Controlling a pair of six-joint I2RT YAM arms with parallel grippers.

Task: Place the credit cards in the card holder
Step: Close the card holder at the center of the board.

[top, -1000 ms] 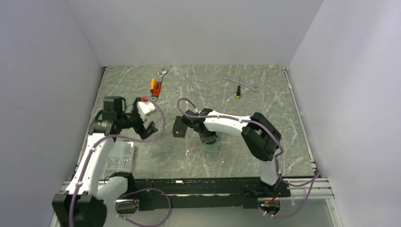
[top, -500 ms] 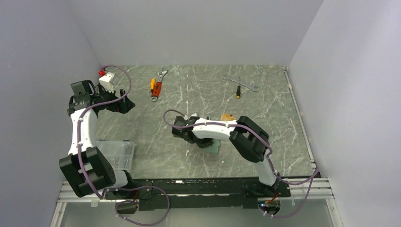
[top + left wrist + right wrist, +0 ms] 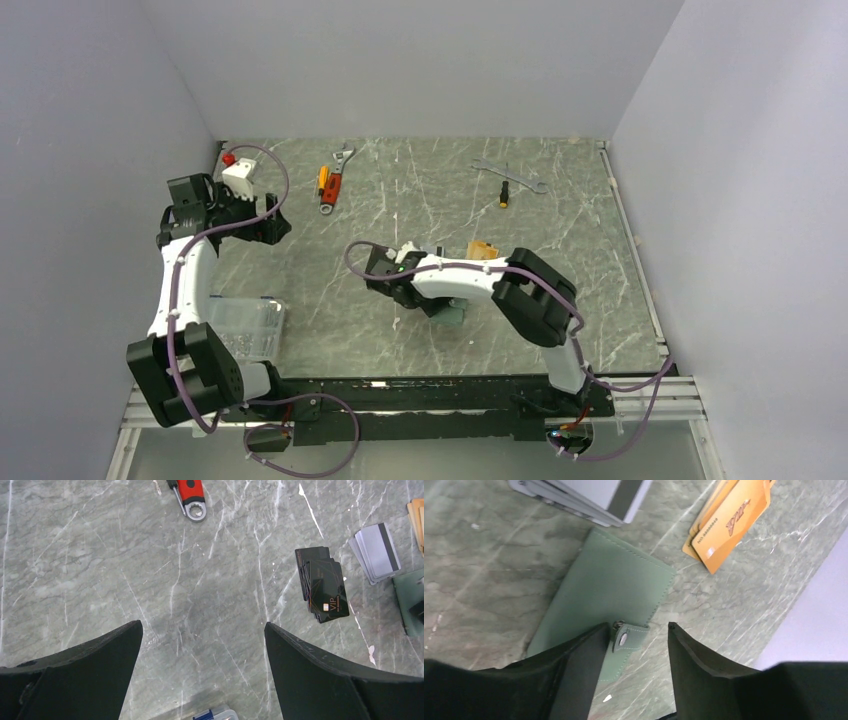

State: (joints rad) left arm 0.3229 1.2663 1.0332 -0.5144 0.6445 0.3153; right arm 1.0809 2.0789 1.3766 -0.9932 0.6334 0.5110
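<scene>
The sage-green card holder (image 3: 609, 587) lies closed and flat on the marble table (image 3: 330, 290), its snap tab (image 3: 630, 636) on its right-hand edge. My right gripper (image 3: 639, 627) hangs just over it and is open, with the tab between the fingers, beside the left one and not pinched. Orange-gold credit cards (image 3: 729, 515) fan out beyond the holder, and silver-grey cards (image 3: 574, 492) lie at the top. The left wrist view shows black cards (image 3: 322, 585), silver-grey cards (image 3: 376, 550) and the holder's edge (image 3: 410, 602). My left gripper (image 3: 202, 630) is wide open, high above bare table.
A red-handled adjustable wrench (image 3: 335, 180) lies at the back left. A silver wrench (image 3: 510, 172) and a small screwdriver (image 3: 504, 195) lie at the back right. A clear plastic box (image 3: 245, 330) sits near the left arm's base. Grey walls enclose three sides.
The right gripper has opened over the card holder. The right arm has shifted left, uncovering the orange cards. The left arm has swung back to the far left.
</scene>
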